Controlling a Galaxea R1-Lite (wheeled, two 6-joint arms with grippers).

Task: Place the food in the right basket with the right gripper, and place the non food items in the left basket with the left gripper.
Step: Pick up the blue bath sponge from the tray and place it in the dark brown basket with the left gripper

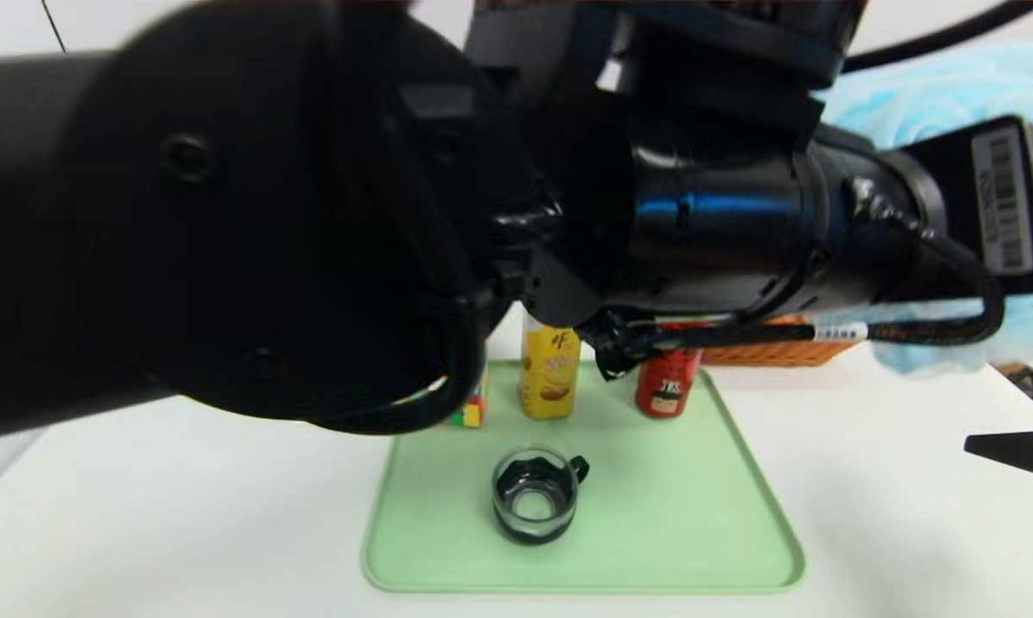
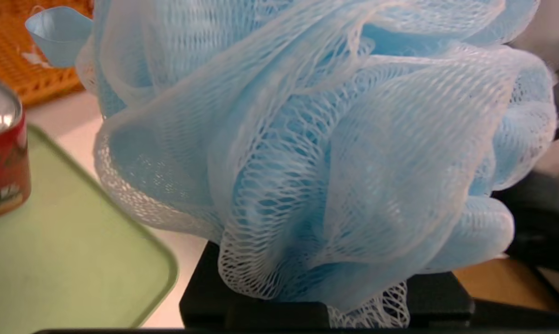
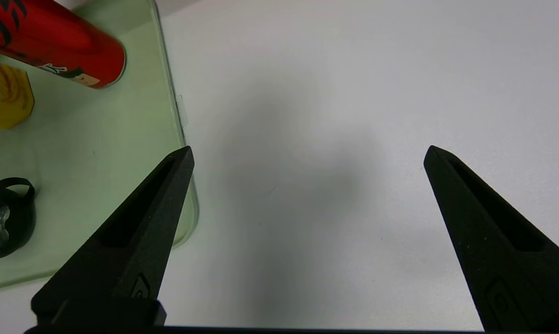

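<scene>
Left gripper (image 2: 326, 320) clamped on bath sponge (image 2: 316, 139), raised across right side, above table beside green tray (image 2: 75, 278), near right basket (image 1: 774, 350). Right gripper (image 3: 307, 157) spread wide, low over bare table (image 3: 354, 93).

Bright even light; near arm (image 1: 225, 232) blurred; soft shadow on table (image 3: 307, 185).

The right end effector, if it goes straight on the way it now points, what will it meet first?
Probably only the bare white table. The open right end effector points past the green tray; the red can lies off to one side. Depth is unclear.
</scene>
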